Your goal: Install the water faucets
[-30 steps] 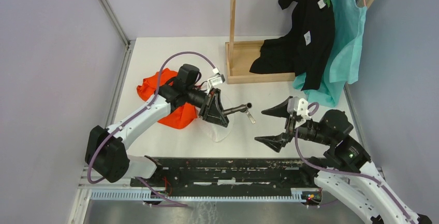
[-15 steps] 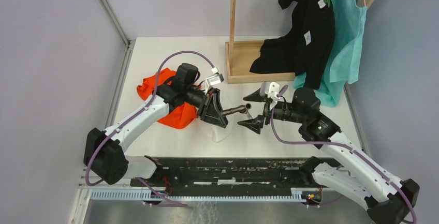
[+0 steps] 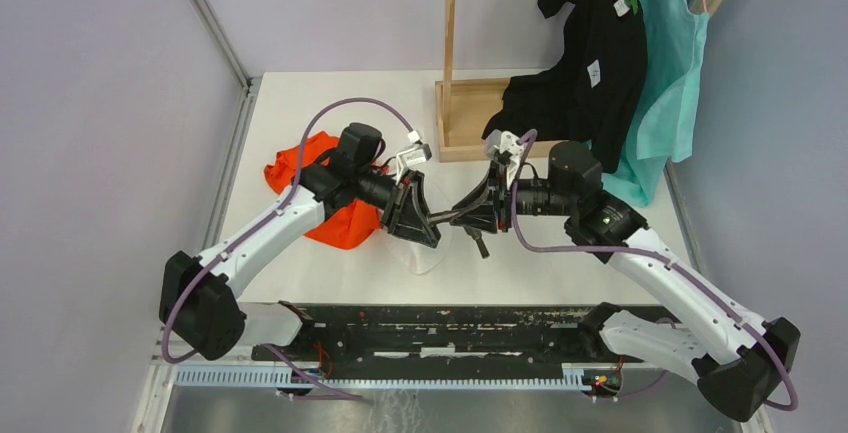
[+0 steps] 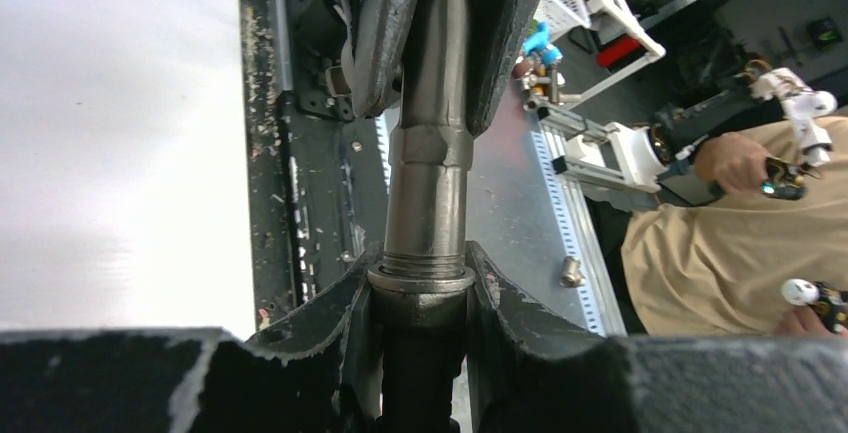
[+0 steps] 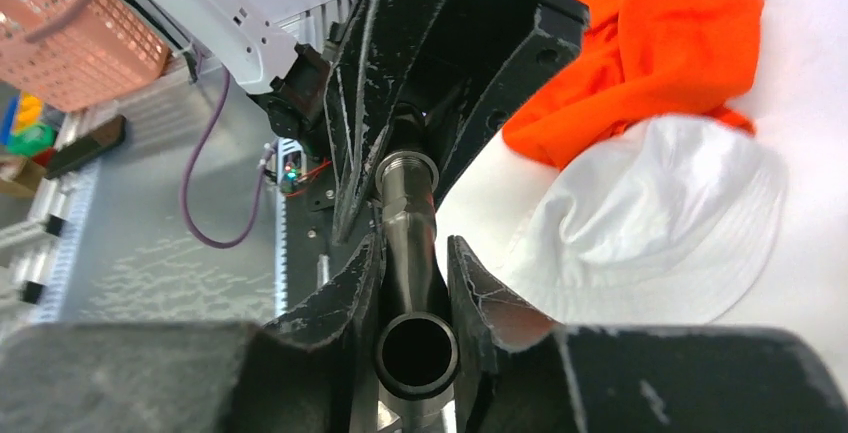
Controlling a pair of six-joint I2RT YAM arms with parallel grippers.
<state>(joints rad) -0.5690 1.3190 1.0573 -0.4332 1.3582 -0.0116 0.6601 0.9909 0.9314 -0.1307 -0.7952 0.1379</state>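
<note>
Soft, even light from above makes the overhead view bright. The white table shows clean, with only faint, short shadows on it, and the whole scene is sharp.

In the left wrist view the table washes out to a near-white glare toward the upper left. The faucet pipe is in focus and carries soft streaks of shine along its length. The left gripper's fingers, close to the lens at the bottom edge, are dark and blurred.

In the right wrist view the right gripper's fingers are soft too. The pipe's open mouth is black inside. The white cloth and the table at upper right are almost overexposed.
</note>
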